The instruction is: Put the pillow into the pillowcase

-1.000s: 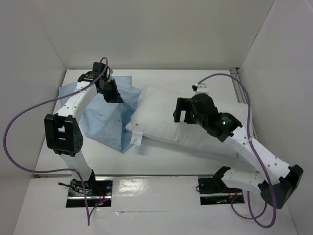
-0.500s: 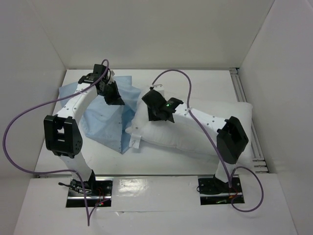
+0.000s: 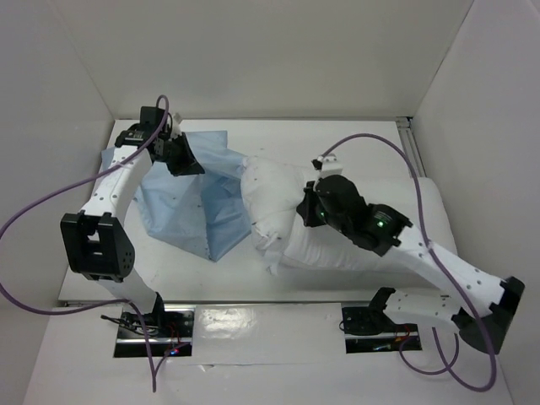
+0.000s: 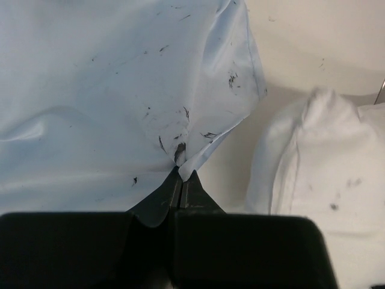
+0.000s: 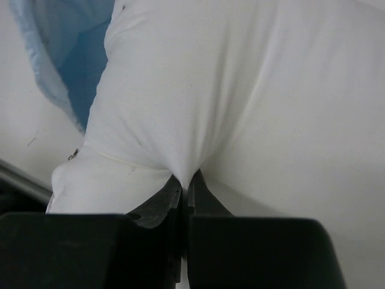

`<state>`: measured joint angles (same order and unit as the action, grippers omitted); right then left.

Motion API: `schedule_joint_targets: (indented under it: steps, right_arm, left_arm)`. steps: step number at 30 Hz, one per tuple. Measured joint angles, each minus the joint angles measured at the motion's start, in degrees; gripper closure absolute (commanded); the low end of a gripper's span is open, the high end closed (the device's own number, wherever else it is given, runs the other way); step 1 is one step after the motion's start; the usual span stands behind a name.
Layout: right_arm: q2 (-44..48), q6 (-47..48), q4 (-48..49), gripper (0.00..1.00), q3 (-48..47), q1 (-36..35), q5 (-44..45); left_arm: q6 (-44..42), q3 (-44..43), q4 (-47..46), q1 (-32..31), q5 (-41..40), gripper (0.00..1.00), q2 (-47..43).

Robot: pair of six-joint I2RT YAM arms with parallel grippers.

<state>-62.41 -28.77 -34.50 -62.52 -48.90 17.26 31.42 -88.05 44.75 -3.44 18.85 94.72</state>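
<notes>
White pillow [image 3: 274,198] lies mid-table, its left end bunched up against the light blue pillowcase [image 3: 181,198] spread just beside it; right gripper [image 5: 185,179] has its fingers pinched tight on a fold of pillow fabric. Left gripper [image 4: 181,176] has its fingers clamped together on the pillowcase edge; white table [image 3: 354,135] lies beneath both.

The pillow [image 3: 272,192] is smooth cloth (pillowcase [image 3: 181,202] thinner, smudged).

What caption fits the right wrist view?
Right claw pinching a fold of the white pillow, blue pillowcase beyond.
</notes>
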Motion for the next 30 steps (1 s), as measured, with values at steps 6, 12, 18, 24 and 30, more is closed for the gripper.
schedule_joint_targets:
  steps: [6, 12, 18, 24, 30]
  right_arm:
    - [7.91, 3.87, -1.75, 1.0, 3.39, -2.36, -6.86]
    - [2.71, 7.37, -1.73, 1.0, 5.22, -6.14, -12.63]
    - [-3.3, 8.28, -0.9, 1.0, 4.57, -8.72, -10.4]
    - [-12.72, 7.63, 0.22, 1.0, -2.91, -8.72, -3.39]
    - [-17.16, 4.63, 0.9, 1.0, -7.69, -8.72, 5.22]
  left_arm:
    - [-0.02, -0.7, 0.22, 1.62, 2.25, 1.0, 0.0]
    - [-0.09, -1.64, 0.2, 1.88, 3.39, 1.0, 0.0]
    - [-1.73, 0.5, -0.26, 1.84, 4.92, 1.0, -1.73]
    - [-3.13, 6.78, 1.09, 1.36, 5.77, 1.0, -9.31]
    - [-4.9, 8.61, 3.3, -1.07, 6.54, 1.0, -15.54]
